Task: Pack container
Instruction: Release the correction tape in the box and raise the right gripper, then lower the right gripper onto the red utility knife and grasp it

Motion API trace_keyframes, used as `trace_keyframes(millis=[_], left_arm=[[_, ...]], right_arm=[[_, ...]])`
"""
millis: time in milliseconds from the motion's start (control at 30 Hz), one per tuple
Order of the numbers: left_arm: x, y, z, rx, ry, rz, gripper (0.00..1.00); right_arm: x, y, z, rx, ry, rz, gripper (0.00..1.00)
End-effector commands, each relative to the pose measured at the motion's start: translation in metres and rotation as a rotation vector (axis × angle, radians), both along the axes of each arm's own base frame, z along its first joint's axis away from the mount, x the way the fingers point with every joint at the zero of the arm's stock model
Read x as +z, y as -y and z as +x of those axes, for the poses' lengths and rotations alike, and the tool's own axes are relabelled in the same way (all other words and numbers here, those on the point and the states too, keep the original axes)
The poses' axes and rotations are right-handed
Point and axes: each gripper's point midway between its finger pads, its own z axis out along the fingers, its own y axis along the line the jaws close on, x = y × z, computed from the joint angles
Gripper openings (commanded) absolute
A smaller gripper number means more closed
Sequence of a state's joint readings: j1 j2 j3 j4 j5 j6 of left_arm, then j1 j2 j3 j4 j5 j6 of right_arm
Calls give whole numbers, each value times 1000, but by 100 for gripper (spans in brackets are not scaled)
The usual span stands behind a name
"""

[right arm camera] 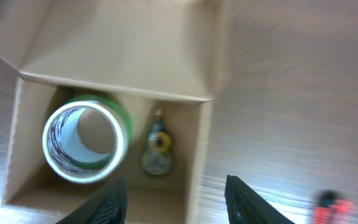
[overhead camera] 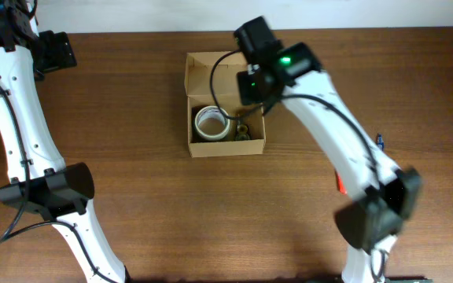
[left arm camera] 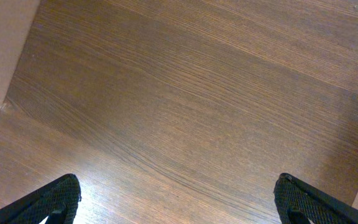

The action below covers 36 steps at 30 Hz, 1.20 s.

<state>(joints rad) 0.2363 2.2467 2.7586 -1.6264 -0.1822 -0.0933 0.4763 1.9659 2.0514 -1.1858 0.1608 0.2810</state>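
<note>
Overhead, the open container (overhead camera: 226,148) sits far-middle on the table (overhead camera: 132,196), beneath the right arm. Only the right wrist view shows the right gripper (right arm camera: 176,202) half-spread and empty above a tape roll (right arm camera: 64,137) and a small object (right arm camera: 157,149) inside. The left wrist view shows the left gripper (left arm camera: 179,199) gaping wide, holding nothing.

A robotics lab bench, judging by 2 white robot arms (overhead camera: 22,134) (overhead camera: 344,141) mounted at a wood-grain table (overhead camera: 156,228).
</note>
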Motion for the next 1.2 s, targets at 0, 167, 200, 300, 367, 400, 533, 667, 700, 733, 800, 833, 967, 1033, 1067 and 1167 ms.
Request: trace_keyframes(millis=[0, 167, 200, 300, 367, 400, 533, 667, 700, 733, 800, 833, 967, 1033, 1067, 1167], left_arm=[[8, 1, -3, -17, 14, 1, 100], [8, 1, -3, -17, 14, 1, 100], [8, 1, -3, -17, 14, 1, 100], [8, 1, -3, -17, 14, 1, 100], [8, 1, -3, -17, 14, 1, 100], [8, 1, -3, -17, 14, 1, 100], [8, 1, -3, -17, 14, 1, 100], [8, 1, -3, -17, 14, 1, 100], [8, 1, -3, -17, 14, 1, 100], [8, 1, -3, -17, 14, 1, 100], [8, 1, -3, -17, 13, 1, 100], [8, 1, -3, -17, 14, 1, 100], [8, 1, -3, -17, 14, 1, 100], [8, 1, -3, -17, 14, 1, 100], [8, 1, -3, -17, 14, 1, 99], [8, 1, -3, -17, 14, 1, 100]], right_arm=[[67, 52, -5, -81, 168, -72, 52], [87, 124, -27, -207, 185, -85, 53], [84, 141, -33, -236, 175, -96, 53], [64, 190, -52, -328, 111, -114, 54], [42, 219, -67, -395, 46, -93, 54], [30, 231, -75, -418, 7, -90, 54], [-23, 264, -101, -495, -150, -53, 56], [-70, 268, -115, -470, -262, -50, 64], [-80, 267, -118, -463, -287, -53, 66], [-89, 266, -120, -460, -310, -54, 67], [-105, 263, -124, -454, -359, -49, 67], [-113, 262, -126, -450, -381, -41, 67], [-138, 255, -126, -422, -449, -16, 66], [-148, 252, -122, -414, -467, 3, 66], [-152, 252, -121, -413, -476, 8, 66], [-164, 249, -120, -402, -502, 15, 65]])
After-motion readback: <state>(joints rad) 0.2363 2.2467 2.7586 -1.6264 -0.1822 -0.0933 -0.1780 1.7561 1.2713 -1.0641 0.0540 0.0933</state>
